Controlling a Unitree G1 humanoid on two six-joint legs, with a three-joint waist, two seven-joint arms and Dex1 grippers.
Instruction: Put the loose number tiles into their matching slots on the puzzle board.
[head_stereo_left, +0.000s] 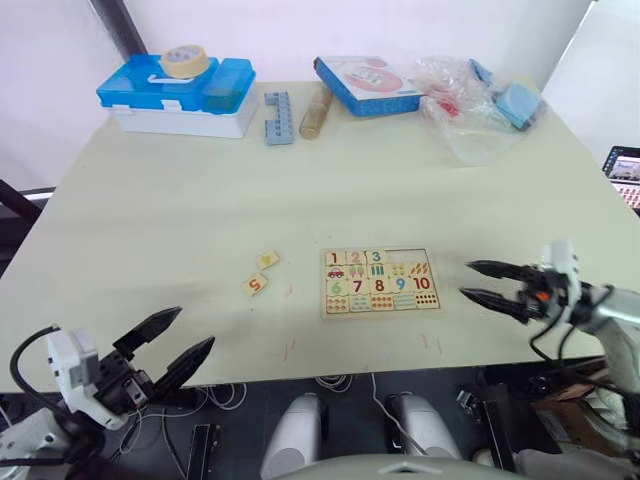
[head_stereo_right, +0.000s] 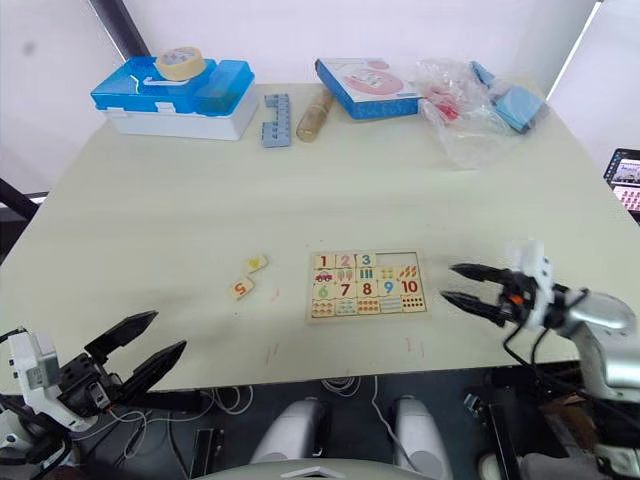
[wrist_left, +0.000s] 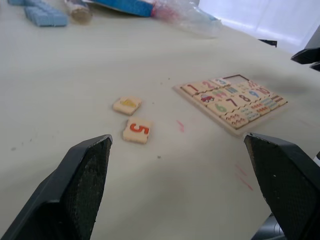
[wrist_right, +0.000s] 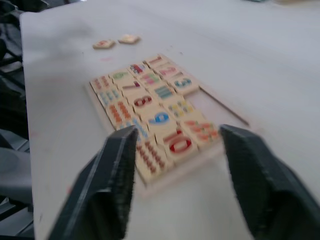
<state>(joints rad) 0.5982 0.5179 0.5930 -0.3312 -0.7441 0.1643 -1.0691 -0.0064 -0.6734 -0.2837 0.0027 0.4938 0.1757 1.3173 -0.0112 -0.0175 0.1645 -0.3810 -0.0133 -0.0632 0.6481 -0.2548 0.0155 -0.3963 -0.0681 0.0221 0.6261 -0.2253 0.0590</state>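
Note:
The puzzle board lies flat near the table's front edge, with tiles in most slots and bare slots at its far right corner. Two loose number tiles rest to its left: a red 5 tile and a tile with a yellow mark. In the left wrist view the 5 tile lies just in front of the yellow tile. My left gripper hangs open at the front left edge, nothing between its fingers. My right gripper is open just right of the board, empty.
Along the far edge stand a blue-lidded white case with a tape roll on it, a blue toy brick strip, a wooden cylinder, a blue-edged pink-fronted box and a clear plastic bag. A laptop sits off the right side.

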